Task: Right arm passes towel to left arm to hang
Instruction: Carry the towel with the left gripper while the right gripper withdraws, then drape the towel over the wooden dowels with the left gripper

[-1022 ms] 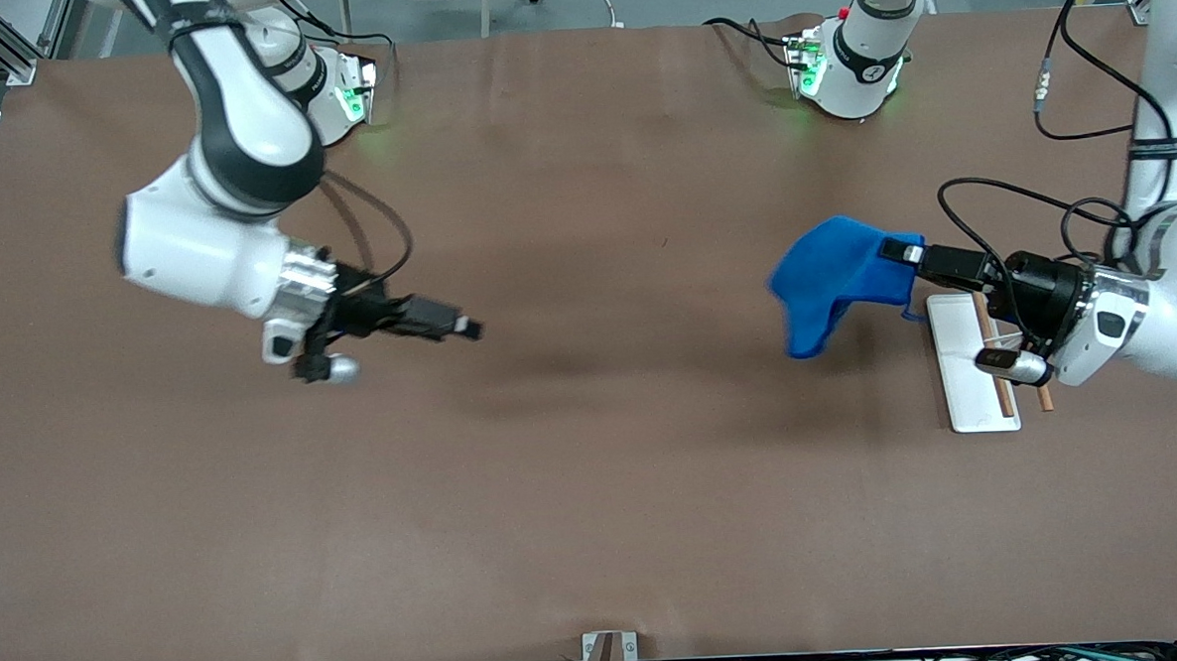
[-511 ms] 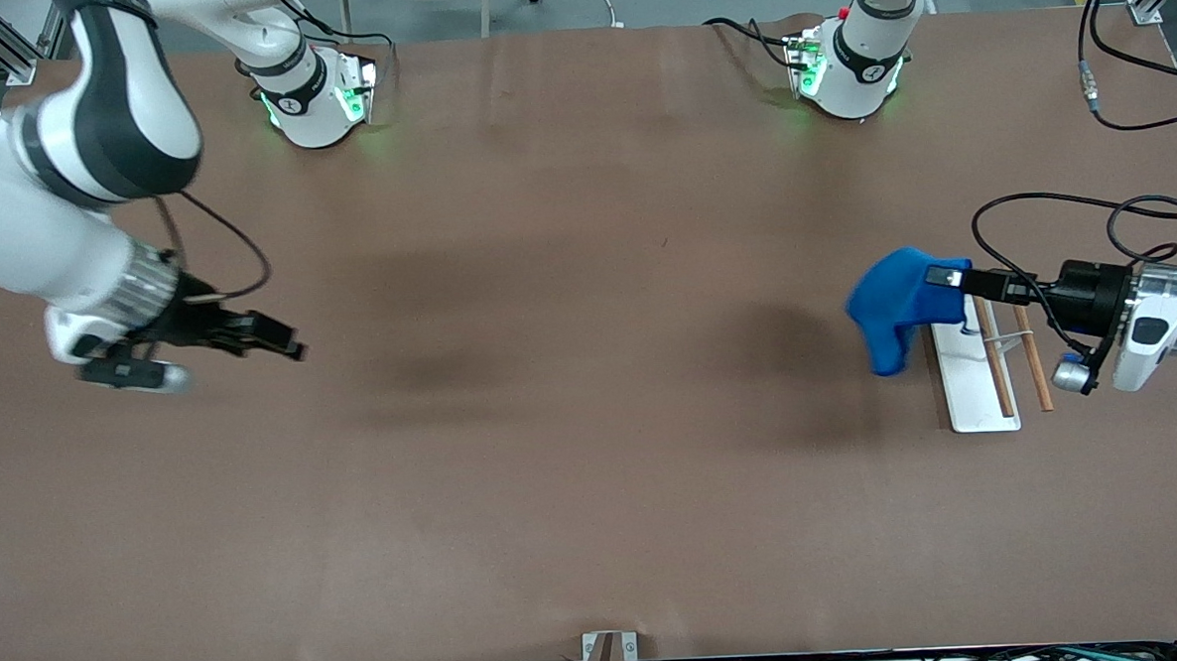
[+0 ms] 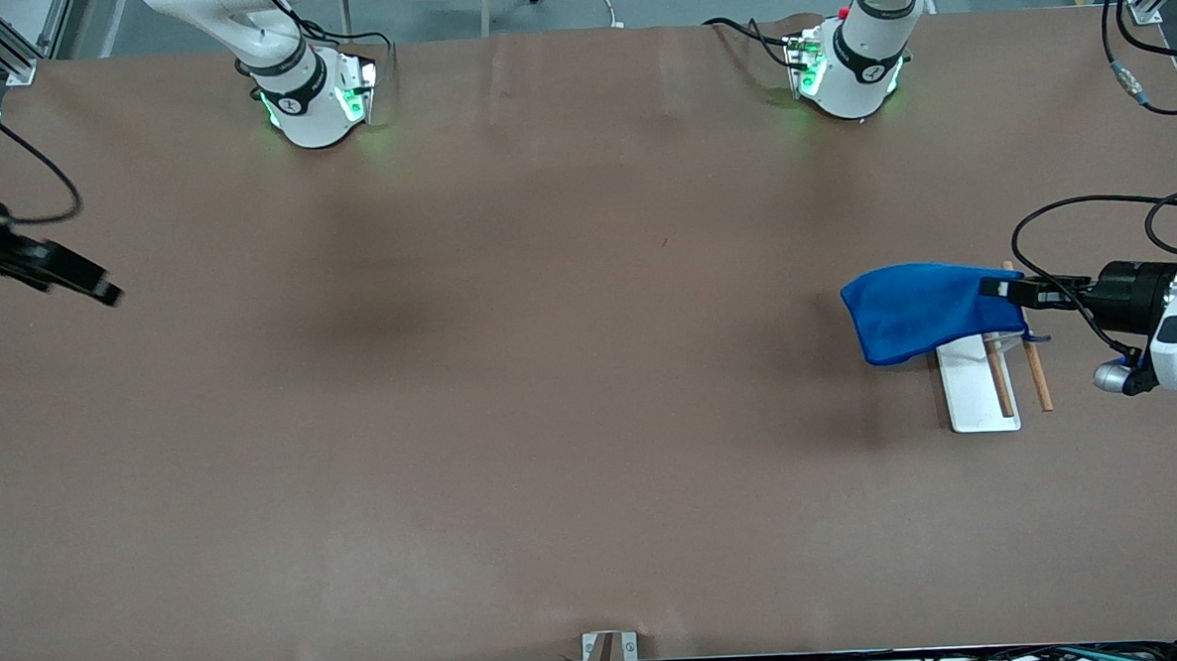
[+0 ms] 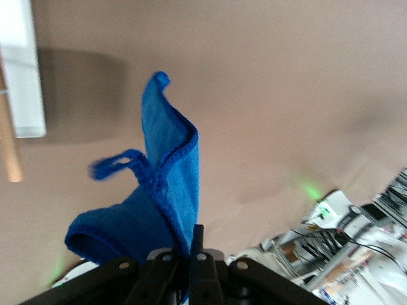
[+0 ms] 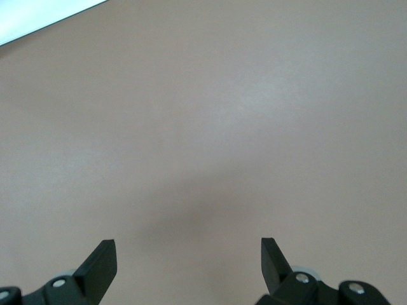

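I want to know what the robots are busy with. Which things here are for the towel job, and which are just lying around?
For the job:
- towel, held up over the rack
- left gripper, shut on the towel
- right gripper, open, moving away toward its end of the table
- white rack with wooden rods, probably the hanger

Lying about:
- nothing else on the table

White base [image 3: 974, 393] with wooden rods [image 3: 1036, 376] on brown table [image 3: 551, 372].

A bright blue towel [image 3: 920, 308] with darker edging, a white rack base [image 3: 971, 393] and pale wooden rods [image 3: 1038, 382], on a plain brown bench [image 3: 553, 421].
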